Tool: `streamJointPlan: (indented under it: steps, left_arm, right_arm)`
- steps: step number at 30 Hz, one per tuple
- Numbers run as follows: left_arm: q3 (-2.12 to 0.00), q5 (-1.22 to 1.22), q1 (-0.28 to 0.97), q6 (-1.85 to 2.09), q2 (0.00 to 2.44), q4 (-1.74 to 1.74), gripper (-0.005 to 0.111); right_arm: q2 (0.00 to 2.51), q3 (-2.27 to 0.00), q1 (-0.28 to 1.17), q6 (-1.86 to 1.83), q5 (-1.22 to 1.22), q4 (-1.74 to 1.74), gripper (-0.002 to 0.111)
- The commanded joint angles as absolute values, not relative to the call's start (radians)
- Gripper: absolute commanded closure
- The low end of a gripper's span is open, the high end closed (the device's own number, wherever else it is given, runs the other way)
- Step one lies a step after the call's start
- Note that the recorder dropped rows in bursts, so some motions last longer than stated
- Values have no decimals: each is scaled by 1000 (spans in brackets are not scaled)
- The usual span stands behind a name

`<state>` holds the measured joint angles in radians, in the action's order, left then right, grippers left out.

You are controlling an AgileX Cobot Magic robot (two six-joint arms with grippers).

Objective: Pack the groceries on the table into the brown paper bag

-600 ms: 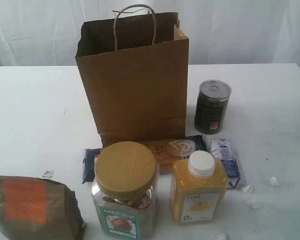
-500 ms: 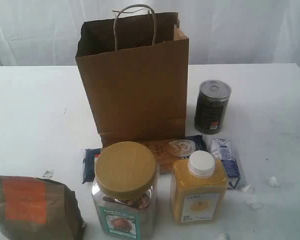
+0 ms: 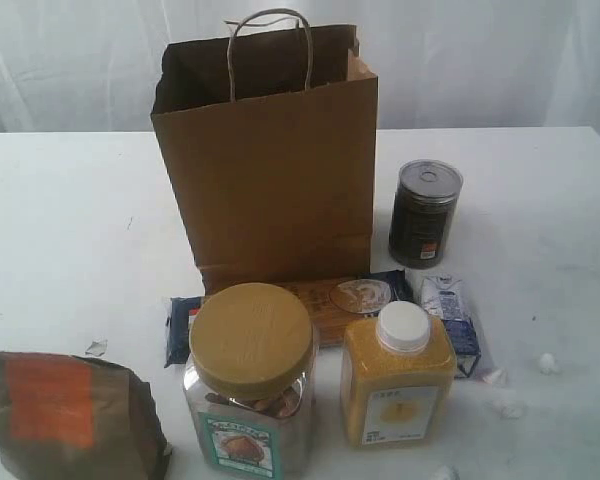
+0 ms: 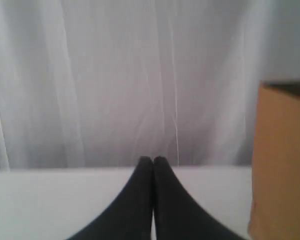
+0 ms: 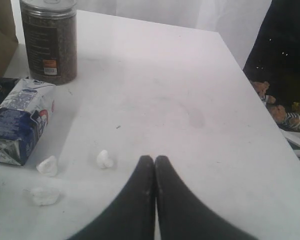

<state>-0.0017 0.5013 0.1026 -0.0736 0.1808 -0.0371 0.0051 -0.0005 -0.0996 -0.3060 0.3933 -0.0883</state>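
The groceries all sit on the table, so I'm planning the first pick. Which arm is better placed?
Right, probably. The right gripper, shut and empty, hangs over the table near the carton and can. The left gripper, also shut, sees only curtain and bag edge.

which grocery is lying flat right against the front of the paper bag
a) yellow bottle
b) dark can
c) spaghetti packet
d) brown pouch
C: the spaghetti packet lies flat along the foot of the brown paper bag, while the dark can stands upright off to the bag's side.
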Motion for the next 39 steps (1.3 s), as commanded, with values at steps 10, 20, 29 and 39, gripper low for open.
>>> streamJointPlan:
  steps: [10, 20, 29, 39]
  left_arm:
    - [0, -36, 103, -82, 175, -51, 107]
    - [0, -30, 103, -82, 175, -51, 107]
    - [0, -30, 103, -122, 175, -51, 107]
    - [0, -28, 103, -124, 175, -51, 107]
  right_arm:
    - [0, 0, -101, -381, 365, 81, 108]
    - [0, 0, -101, 173, -270, -439, 108]
    - [3, -223, -101, 788, -708, -464, 108]
    - [589, -960, -101, 358, -722, 69, 108]
